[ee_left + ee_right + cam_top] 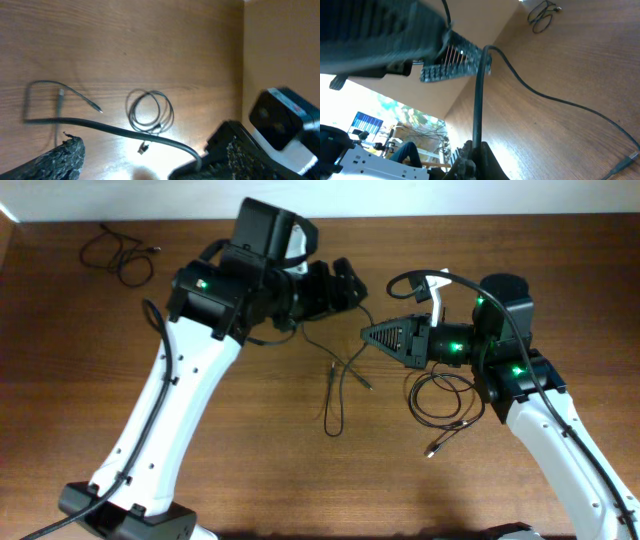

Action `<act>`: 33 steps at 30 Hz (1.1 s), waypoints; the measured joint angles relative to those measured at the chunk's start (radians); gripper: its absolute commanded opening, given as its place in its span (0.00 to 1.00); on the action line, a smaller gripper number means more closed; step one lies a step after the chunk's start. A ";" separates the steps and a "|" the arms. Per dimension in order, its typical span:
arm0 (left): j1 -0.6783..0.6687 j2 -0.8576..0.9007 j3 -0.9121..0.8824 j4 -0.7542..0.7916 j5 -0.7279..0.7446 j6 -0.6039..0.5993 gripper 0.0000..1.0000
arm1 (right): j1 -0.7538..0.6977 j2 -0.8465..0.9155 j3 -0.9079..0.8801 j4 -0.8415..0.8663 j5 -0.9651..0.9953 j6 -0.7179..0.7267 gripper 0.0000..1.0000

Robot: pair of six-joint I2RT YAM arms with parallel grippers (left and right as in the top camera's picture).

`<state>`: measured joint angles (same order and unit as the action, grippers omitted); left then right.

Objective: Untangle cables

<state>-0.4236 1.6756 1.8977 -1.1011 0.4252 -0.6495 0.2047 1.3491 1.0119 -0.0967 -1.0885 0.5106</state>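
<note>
Several thin black cables lie apart on the wooden table. In the right wrist view my right gripper [477, 150] is shut on one cable [479, 90], which rises from its fingers and then trails off right across the table. From overhead that gripper [366, 335] points left at the table's middle. My left gripper [345, 283] hovers just above and left of it. Its fingers [60, 157] stand wide apart and open, with the held cable [125, 131] crossing in front of them. A loose strand with plugs [338, 395] lies below both grippers.
A small coiled cable [440, 395] lies under the right arm, and the left wrist view shows this coil too [150, 112]. Another cable bundle [118, 255] rests at the far left back corner. The table's back edge [400, 218] runs close behind the left arm.
</note>
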 measured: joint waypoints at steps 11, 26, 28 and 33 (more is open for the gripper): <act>-0.090 0.000 0.000 0.005 -0.025 -0.225 0.56 | 0.000 0.000 0.000 0.000 0.019 0.006 0.04; -0.138 0.069 0.000 0.018 -0.029 -0.493 0.41 | 0.000 0.000 0.000 0.000 0.031 0.006 0.04; -0.138 0.069 -0.001 0.018 -0.033 -0.496 0.40 | -0.002 0.000 0.001 -0.002 0.035 0.006 0.04; -0.137 0.069 -0.002 0.020 -0.036 -0.500 0.35 | -0.005 0.000 0.004 -0.008 0.038 0.006 0.04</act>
<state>-0.5606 1.7451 1.8961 -1.0813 0.3889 -1.1496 0.1997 1.3487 1.0157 -0.1051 -1.0504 0.5167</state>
